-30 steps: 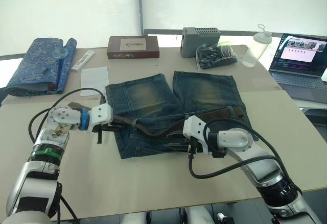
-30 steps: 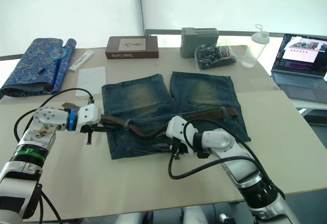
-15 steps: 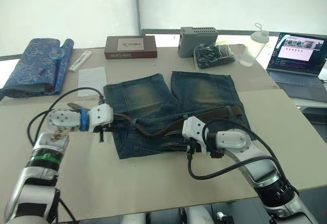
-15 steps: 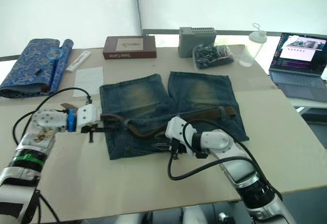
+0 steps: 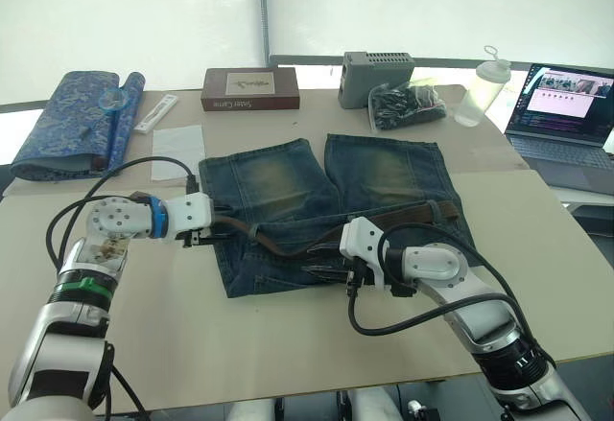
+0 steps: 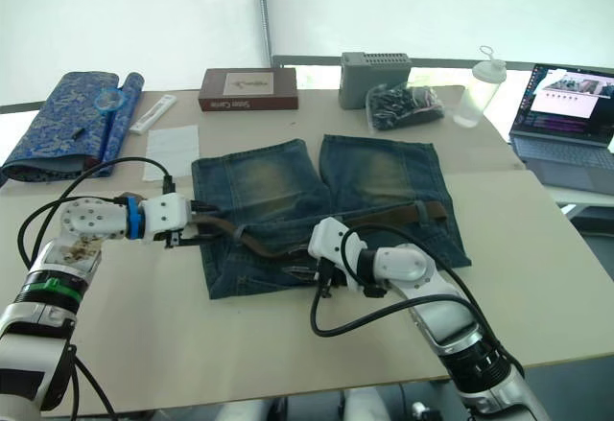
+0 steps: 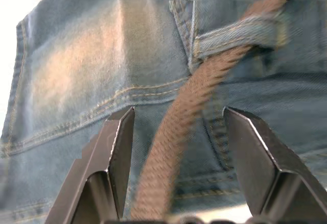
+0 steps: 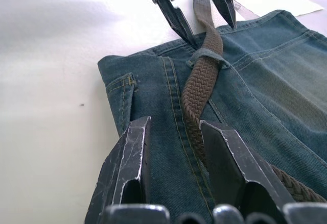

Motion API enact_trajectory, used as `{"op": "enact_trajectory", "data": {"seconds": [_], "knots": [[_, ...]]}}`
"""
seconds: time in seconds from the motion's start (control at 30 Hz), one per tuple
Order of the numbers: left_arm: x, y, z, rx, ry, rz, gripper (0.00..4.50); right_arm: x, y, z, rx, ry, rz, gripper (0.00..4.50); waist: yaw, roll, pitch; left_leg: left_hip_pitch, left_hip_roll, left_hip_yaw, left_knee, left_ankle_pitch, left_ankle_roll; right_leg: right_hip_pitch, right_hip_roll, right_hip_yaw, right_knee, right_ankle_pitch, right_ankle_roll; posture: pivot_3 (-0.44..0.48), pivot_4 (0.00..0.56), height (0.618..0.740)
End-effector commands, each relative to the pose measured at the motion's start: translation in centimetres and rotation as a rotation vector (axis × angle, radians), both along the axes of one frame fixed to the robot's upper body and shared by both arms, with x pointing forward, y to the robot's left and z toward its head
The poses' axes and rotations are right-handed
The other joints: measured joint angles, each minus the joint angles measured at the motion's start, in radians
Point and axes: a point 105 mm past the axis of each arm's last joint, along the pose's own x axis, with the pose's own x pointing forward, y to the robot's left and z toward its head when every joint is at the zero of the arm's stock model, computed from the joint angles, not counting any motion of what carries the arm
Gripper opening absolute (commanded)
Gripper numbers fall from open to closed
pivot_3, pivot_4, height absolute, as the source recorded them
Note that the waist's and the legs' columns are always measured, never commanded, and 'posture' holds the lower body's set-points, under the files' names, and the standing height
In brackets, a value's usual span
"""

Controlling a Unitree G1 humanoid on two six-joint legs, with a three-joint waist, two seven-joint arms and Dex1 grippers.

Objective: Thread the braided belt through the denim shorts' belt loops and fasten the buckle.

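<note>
The left arm reaches inward, its left gripper [image 5: 203, 237] held low with fingers [image 7: 115, 155] spread apart. The right arm bends across, its right gripper [image 5: 342, 272] pointing left, fingers [image 8: 130, 163] parted.

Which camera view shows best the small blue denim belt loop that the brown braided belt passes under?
The left wrist view: the small blue denim belt loop lies fully visible across the brown braided belt. The right wrist view shows the same loop, but smaller. In both eye views it is only a tiny strip.
</note>
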Motion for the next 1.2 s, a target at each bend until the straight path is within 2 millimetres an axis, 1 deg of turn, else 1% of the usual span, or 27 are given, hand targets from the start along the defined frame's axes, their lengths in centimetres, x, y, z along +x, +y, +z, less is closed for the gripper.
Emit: {"op": "enact_trajectory", "data": {"seconds": [0.03, 0.1, 0.13, 0.2, 0.23, 0.27, 0.33, 0.37, 0.4, 0.53, 0.6, 0.67, 0.77, 0.87, 0.9, 0.93, 1.0, 1.07, 1.13, 1.2], "knots": [[0.7, -0.6, 0.1, 0.040, -0.043, -0.033, 2.64, -0.1, 0.2, 1.2, 0.023, -0.057, -0.001, 1.75, 0.000, 0.000, 0.000, 0.000, 0.000, 0.000, 0.000, 0.000, 0.000, 0.000, 0.000, 0.000, 0.000, 0.000, 0.000, 0.000, 0.150, 0.740], [0.6, -0.7, -0.2, 0.041, -0.010, -0.052, 2.08, -0.1, 0.1, 1.1, 0.021, -0.057, -0.004, 1.75, -0.001, 0.000, 0.000, 0.000, 0.000, 0.000, 0.000, 0.000, 0.000, 0.000, 0.000, 0.000, 0.000, 0.000, 0.000, 0.000, 0.150, 0.740], [0.5, -0.7, -0.4, 0.040, 0.013, -0.062, 1.58, -0.1, 0.1, 1.1, 0.021, -0.056, -0.006, 1.75, -0.002, 0.000, 0.000, 0.000, 0.000, 0.000, 0.000, 0.000, 0.000, 0.000, 0.000, 0.000, 0.000, 0.000, 0.000, 0.000, 0.150, 0.740], [-0.5, -0.7, -0.7, -0.010, 0.136, -0.091, 0.66, 0.0, 0.1, 1.0, 0.019, -0.055, -0.011, 1.75, -0.004, 0.000, 0.000, 0.000, 0.000, 0.000, 0.000, 0.000, 0.000, 0.000, 0.000, 0.000, 0.000, 0.000, 0.000, 0.000, 0.150, 0.740], [-0.8, -0.7, -0.6, -0.059, 0.210, -0.090, 0.11, 0.0, 0.0, 0.9, 0.017, -0.054, -0.013, 1.75, -0.006, 0.000, 0.000, 0.000, 0.000, 0.000, 0.000, 0.000, 0.000, 0.000, 0.000, 0.000, 0.001, 0.000, 0.000, 0.000, 0.150, 0.740], [-1.3, -0.7, -0.4, -0.115, 0.317, -0.087, 0.03, 0.0, 0.0, 0.7, 0.006, -0.049, -0.014, 1.75, -0.007, 0.000, 0.000, 0.000, 0.001, 0.000, 0.000, 0.000, 0.000, 0.000, 0.000, 0.000, 0.001, 0.000, 0.000, 0.000, 0.150, 0.740], [-1.9, -0.9, 0.3, -0.209, 0.473, -0.072, 0.03, 0.0, -0.1, 0.1, -0.019, -0.039, -0.011, 1.75, -0.010, 0.000, 0.000, -0.001, 0.001, 0.000, 0.000, 0.000, 0.000, 0.000, 0.000, 0.000, 0.002, 0.000, 0.000, 0.000, 0.150, 0.740], [-2.1, -0.9, 0.5, -0.234, 0.516, -0.064, 0.03, -0.1, -0.1, -0.1, -0.025, -0.036, -0.009, 1.75, -0.010, 0.000, 0.000, -0.001, 0.001, 0.000, 0.000, 0.000, 0.000, 0.000, 0.000, 0.000, 0.002, 0.000, 0.000, 0.000, 0.150, 0.740], [-2.6, -1.0, 0.8, -0.262, 0.602, -0.050, 0.03, -0.1, -0.1, -0.5, -0.046, -0.025, -0.006, 1.75, -0.010, 0.000, 0.000, -0.001, 0.001, 0.000, 0.001, 0.000, 0.001, 0.000, 0.001, 0.000, 0.003, 0.000, 0.001, 0.000, 0.150, 0.740], [-4.3, -1.1, 1.4, -0.353, 0.965, 0.101, 0.03, 0.6, -0.4, -2.4, -0.119, -0.001, -0.016, 1.75, -0.021, 0.000, 0.000, -0.001, 0.001, -0.001, 0.001, -0.001, 0.001, 0.000, 0.001, 0.000, 0.005, -0.001, 0.001, 0.000, 0.150, 0.740], [-5.2, -1.2, 1.4, -0.393, 1.119, 0.177, 0.03, 1.3, -0.4, -3.0, -0.139, 0.005, -0.038, 1.75, -0.027, 0.000, 0.000, -0.001, 0.001, -0.001, 0.001, -0.001, 0.001, 0.000, 0.001, 0.000, 0.006, -0.002, 0.003, 0.000, 0.150, 0.740], [-5.8, -1.2, 1.7, -0.433, 1.234, 0.237, 0.03, 1.7, -0.5, -3.5, -0.167, -0.005, -0.042, 1.75, -0.028, 0.000, 0.000, -0.001, 0.001, -0.001, 0.001, -0.001, 0.001, 0.000, 0.001, 0.001, 0.007, -0.003, 0.003, 0.000, 0.150, 0.740], [-6.8, -1.8, 4.0, -0.575, 1.412, 0.247, 0.03, 2.3, -0.7, -3.9, -0.179, -0.003, -0.066, 1.75, -0.029, -0.001, 0.000, -0.001, 0.001, -0.001, 0.001, -0.001, 0.001, -0.001, 0.001, 0.001, 0.008, -0.004, 0.003, 0.000, 0.150, 0.740], [-7.3, -1.9, 6.3, -0.730, 1.572, 0.258, 0.03, 2.6, -1.1, -4.8, -0.215, -0.005, -0.079, 1.75, -0.028, -0.001, 0.001, 0.000, 0.000, -0.001, 0.002, -0.001, 0.001, -0.001, 0.001, 0.002, 0.010, -0.004, 0.003, 0.000, 0.150, 0.740], [-7.6, -1.8, 6.6, -0.764, 1.626, 0.271, 0.03, 2.7, -1.2, -5.1, -0.229, -0.005, -0.082, 1.75, -0.028, -0.001, 0.000, 0.000, 0.000, -0.002, 0.002, -0.001, 0.001, -0.001, 0.000, 0.002, 0.011, -0.005, 0.003, 0.000, 0.150, 0.740], [-7.9, -1.6, 6.7, -0.781, 1.665, 0.282, 0.03, 2.7, -1.3, -5.4, -0.239, -0.007, -0.083, 1.75, -0.029, -0.001, 0.000, 0.001, 0.000, -0.001, 0.002, -0.001, 0.001, -0.001, 0.000, 0.002, 0.011, -0.005, 0.003, 0.000, 0.150, 0.740], [-8.8, -1.3, 6.6, -0.812, 1.744, 0.300, 0.03, 2.8, -1.5, -5.9, -0.268, -0.013, -0.084, 1.75, -0.031, -0.001, 0.000, 0.002, 0.000, -0.001, 0.002, -0.001, 0.001, -0.001, 0.000, 0.004, 0.012, -0.009, 0.009, 0.000, 0.150, 0.740], [-9.7, -1.0, 6.3, -0.807, 1.798, 0.314, 0.03, 2.7, -1.9, -6.3, -0.301, -0.013, -0.078, 1.75, -0.031, -0.001, 0.000, 0.002, 0.000, -0.001, 0.002, -0.001, 0.001, -0.001, 0.000, 0.004, 0.013, -0.010, 0.009, 0.000, 0.150, 0.740], [-10.1, -0.6, 5.5, -0.790, 1.814, 0.353, 0.03, 2.6, -2.2, -6.5, -0.311, -0.014, -0.084, 1.75, -0.029, -0.001, 0.000, 0.003, 0.000, -0.001, 0.002, -0.001, 0.001, -0.001, 0.000, 0.005, 0.014, -0.010, 0.007, 0.000, 0.150, 0.740], [-10.0, 0.2, 3.9, -0.766, 1.797, 0.422, 0.03, 2.5, -2.5, -6.5, -0.310, -0.008, -0.088, 1.75, -0.023, -0.001, 0.000, 0.004, -0.001, -0.001, 0.002, -0.001, 0.001, 0.000, 0.000, 0.005, 0.014, -0.009, 0.006, 0.000, 0.150, 0.740]]}}
